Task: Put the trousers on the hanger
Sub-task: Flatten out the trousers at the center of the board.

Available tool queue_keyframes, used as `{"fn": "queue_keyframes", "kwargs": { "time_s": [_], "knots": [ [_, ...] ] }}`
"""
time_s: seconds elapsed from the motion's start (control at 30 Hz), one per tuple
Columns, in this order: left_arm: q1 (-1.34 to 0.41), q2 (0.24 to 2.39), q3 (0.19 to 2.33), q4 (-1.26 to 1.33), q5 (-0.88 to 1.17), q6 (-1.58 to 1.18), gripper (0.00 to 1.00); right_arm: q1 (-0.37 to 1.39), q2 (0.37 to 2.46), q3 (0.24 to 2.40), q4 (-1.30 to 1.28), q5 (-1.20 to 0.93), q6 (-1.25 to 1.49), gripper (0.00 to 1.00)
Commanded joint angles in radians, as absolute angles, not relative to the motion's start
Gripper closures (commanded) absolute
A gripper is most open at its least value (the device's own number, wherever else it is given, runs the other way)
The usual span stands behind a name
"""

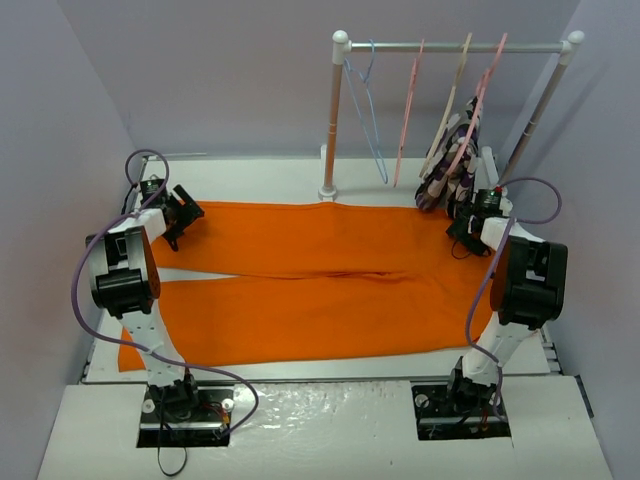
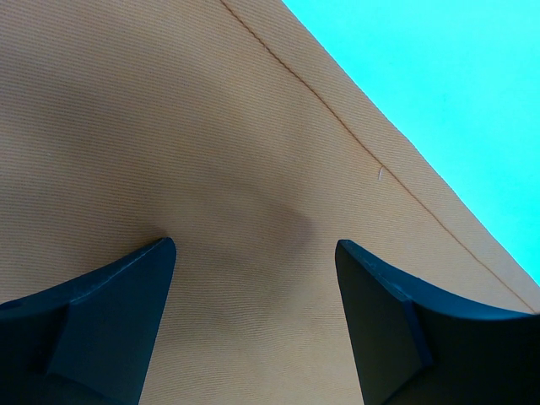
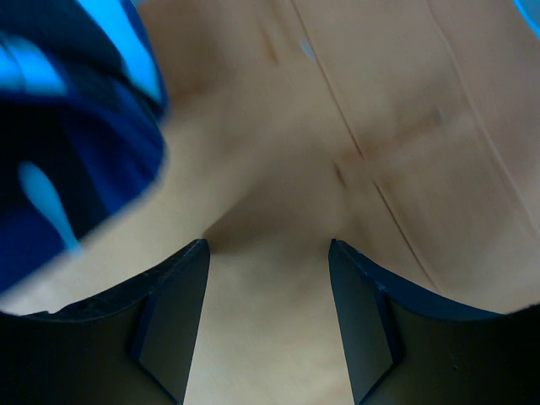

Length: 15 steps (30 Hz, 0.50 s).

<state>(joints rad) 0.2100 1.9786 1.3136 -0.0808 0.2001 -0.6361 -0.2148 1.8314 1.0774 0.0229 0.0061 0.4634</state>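
Observation:
The orange trousers (image 1: 320,280) lie flat across the white table (image 1: 260,170), legs to the left and waist to the right. My left gripper (image 1: 185,215) is down on the far leg's end. In its wrist view it (image 2: 253,245) is open, with the tips pressed onto the trousers (image 2: 211,126) near a hem. My right gripper (image 1: 462,235) is at the waist's far corner. In its own view it (image 3: 268,245) has the jaws apart, narrower than the left's, with the trousers (image 3: 278,169) between the tips. The light-blue hanger (image 1: 368,110) hangs at the rack's left end.
The rack (image 1: 455,45) stands at the table's back on posts. It carries pink hangers (image 1: 408,110), a beige hanger (image 1: 445,120) and a patterned garment (image 1: 450,160) that hangs right beside my right gripper. Grey walls close in on both sides.

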Motion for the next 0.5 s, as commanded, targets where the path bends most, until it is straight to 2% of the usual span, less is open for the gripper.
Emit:
{"fn": "queue_keyframes", "kwargs": {
  "time_s": [0.0,0.33,0.47],
  "knots": [
    [0.207,2.034,1.367,-0.134,0.170,-0.618,0.26,-0.219,1.904,1.147,0.069,0.026,0.441,0.44],
    [0.207,2.120,1.472,-0.163,0.169,-0.632,0.26,-0.261,2.012,1.245,0.065,0.021,0.422,0.43],
    [0.207,2.115,1.502,-0.164,0.186,-0.642,0.26,-0.262,1.992,1.282,0.050,0.012,0.416,0.42]
  ]
}}
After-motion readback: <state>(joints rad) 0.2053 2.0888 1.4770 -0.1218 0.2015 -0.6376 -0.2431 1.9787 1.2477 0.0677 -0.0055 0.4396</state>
